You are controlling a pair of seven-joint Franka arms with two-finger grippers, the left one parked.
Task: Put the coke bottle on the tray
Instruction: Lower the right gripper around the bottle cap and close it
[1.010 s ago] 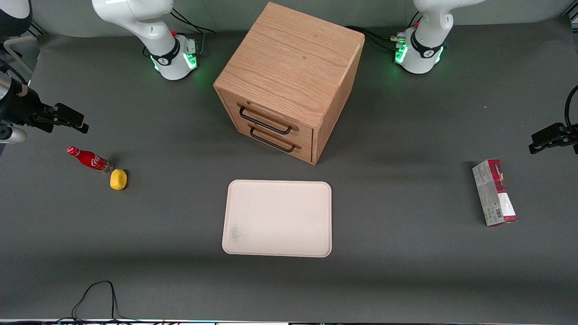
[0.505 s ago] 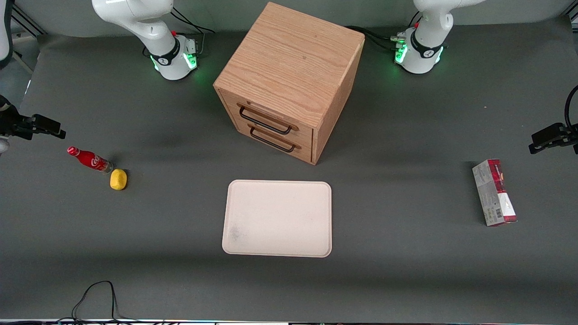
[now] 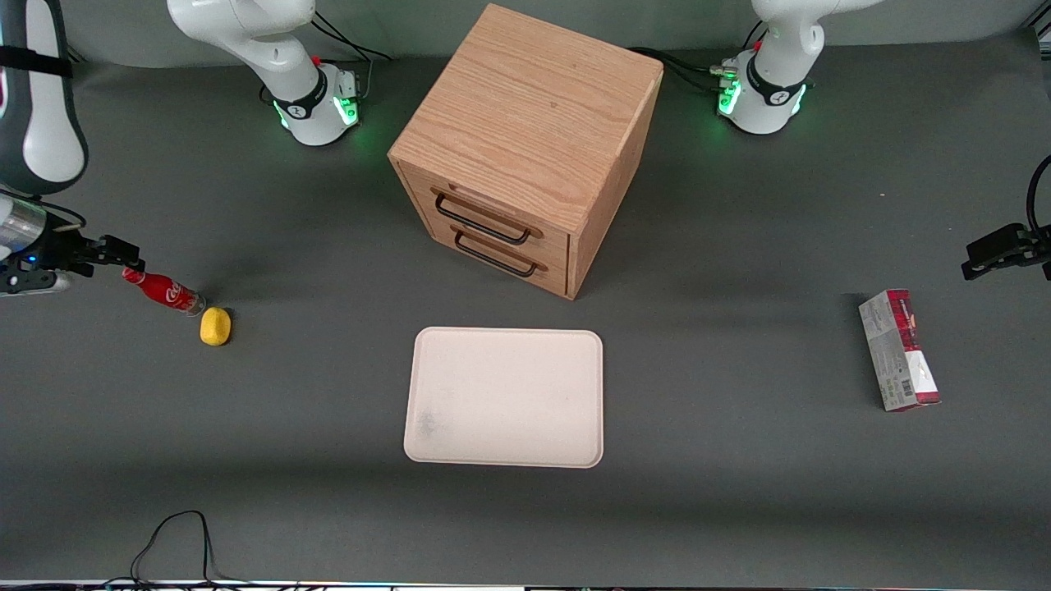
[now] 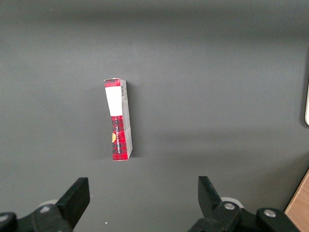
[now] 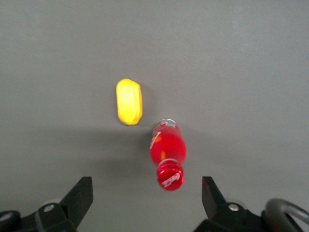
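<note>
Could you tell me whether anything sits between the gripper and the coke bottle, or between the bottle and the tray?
Nothing visible does. The open gripper hovers at the coke bottle's cap end, with bare mat between. The yellow lump lies beside the bottle's base, roughly toward the tray, but low enough to lift over.

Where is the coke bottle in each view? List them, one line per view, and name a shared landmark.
Front view: coke bottle lies on the table toward the working arm's end, its cap at the pincer.
Right wrist view: coke bottle lies on the mat, between the open pincer's fingers.
Left wrist view: not in it.
Shared landmark: yellow lump beside the bottle's base.
</note>
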